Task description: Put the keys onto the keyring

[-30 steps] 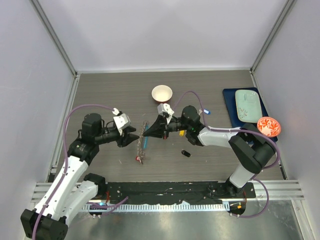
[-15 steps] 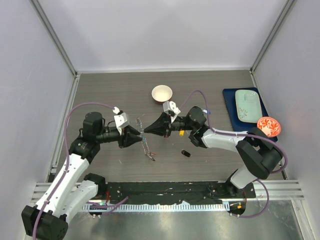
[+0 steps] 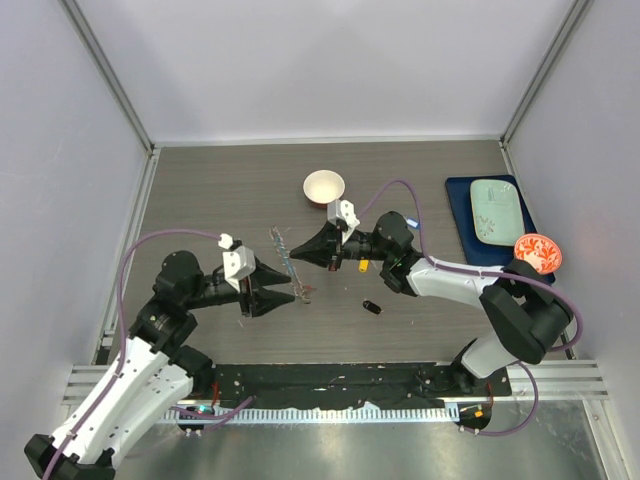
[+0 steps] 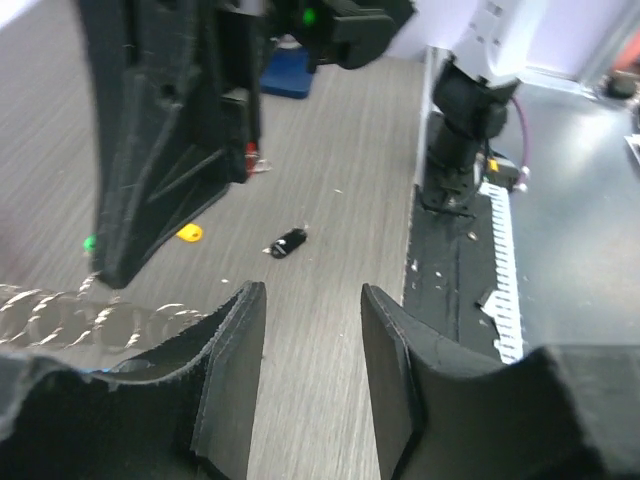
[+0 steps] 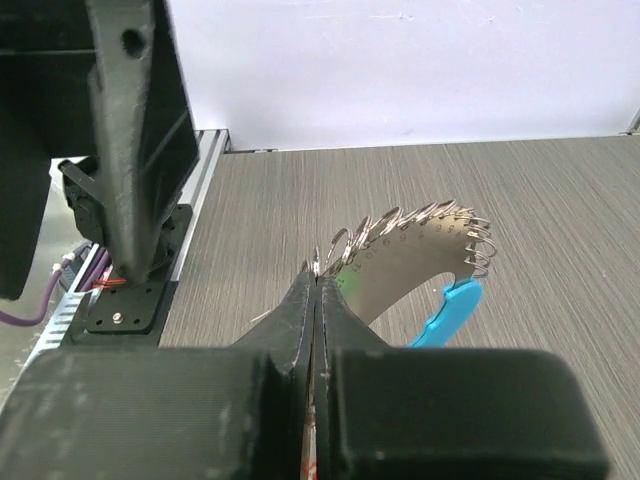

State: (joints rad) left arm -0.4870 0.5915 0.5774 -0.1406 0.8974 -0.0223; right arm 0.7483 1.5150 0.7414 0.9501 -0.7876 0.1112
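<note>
The left gripper (image 4: 310, 305) has moved toward five o'clock, jaws half apart and empty — so the keyring (image 5: 410, 215), mid-table, is now pinched tight by the right gripper (image 5: 316, 272) alone — a black-tagged key (image 3: 372, 306) still loose at its four o'clock.

the keyring (image 5: 400, 217) was thin bright metal, its little coils glinting, with a smooth, glossy blue plastic tag (image 5: 450, 310). the right gripper (image 5: 316, 290) looked matt black plastic, faintly ridged, and so did the left gripper (image 4: 312, 300). the table (image 3: 220, 190) had a dull grey wood-grain finish. the white bowl (image 3: 324, 186) shone like glazed ceramic.
</note>
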